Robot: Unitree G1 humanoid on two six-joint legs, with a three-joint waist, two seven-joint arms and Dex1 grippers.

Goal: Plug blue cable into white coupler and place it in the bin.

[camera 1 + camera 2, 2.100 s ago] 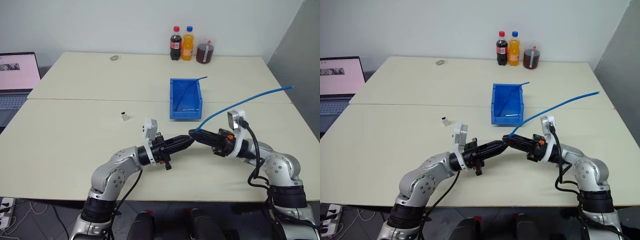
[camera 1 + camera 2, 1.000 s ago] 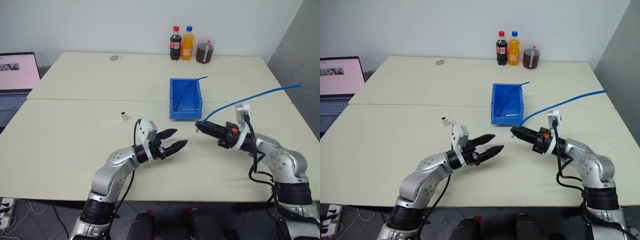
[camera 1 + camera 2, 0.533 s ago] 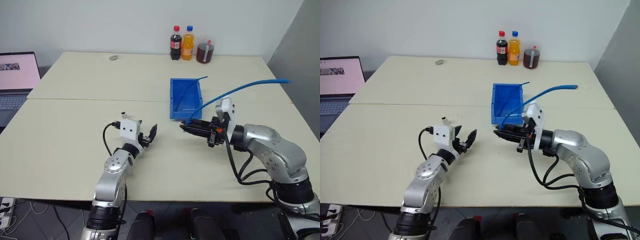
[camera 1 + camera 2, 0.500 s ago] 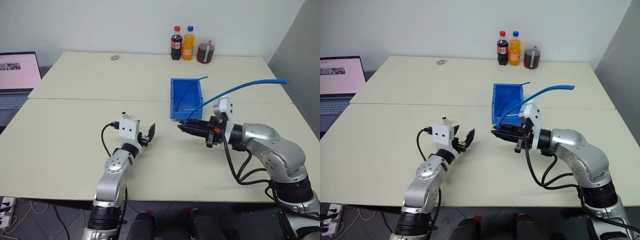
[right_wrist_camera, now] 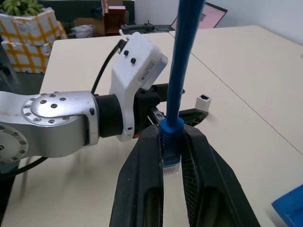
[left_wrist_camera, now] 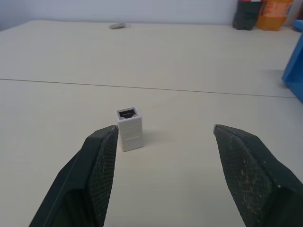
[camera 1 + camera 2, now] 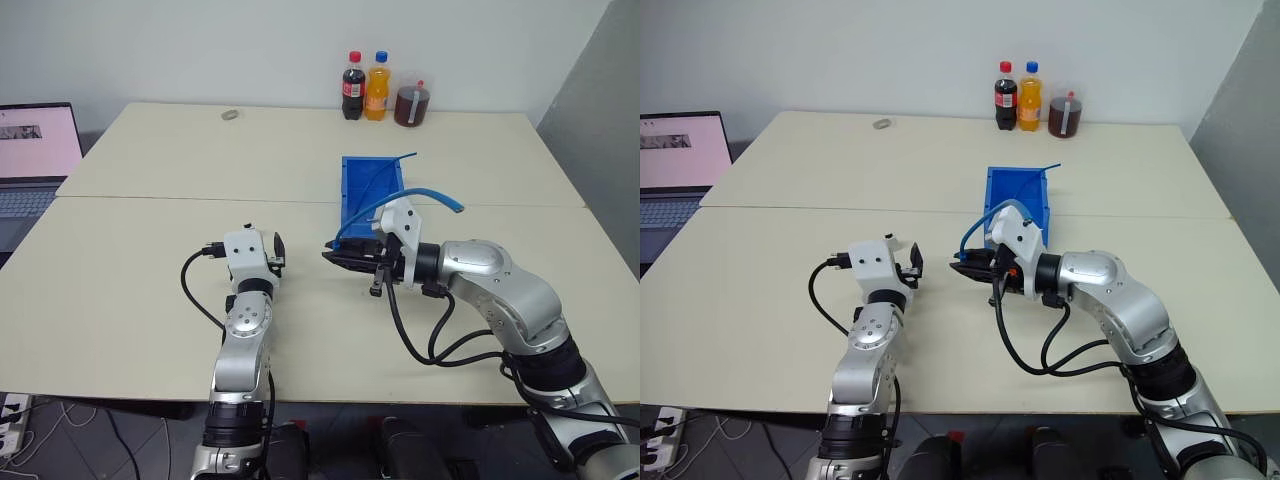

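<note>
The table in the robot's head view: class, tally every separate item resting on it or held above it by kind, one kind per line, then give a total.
Drink containers: 3 (cola bottle, orange bottle, dark jar)
Blue cables: 2 (blue cable, second cable)
Blue bin: 1
White coupler: 1
Grey ring: 1
Total: 8

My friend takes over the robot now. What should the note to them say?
Left gripper: open, level, pointed at the white coupler, which stands upright on the table, untouched.
Right gripper: shut on the blue cable just behind its plug.
The bin sits beyond, with another blue cable in it.
Done: cable picked up.
Left: grasp coupler, plug in, put it in the bin.
</note>
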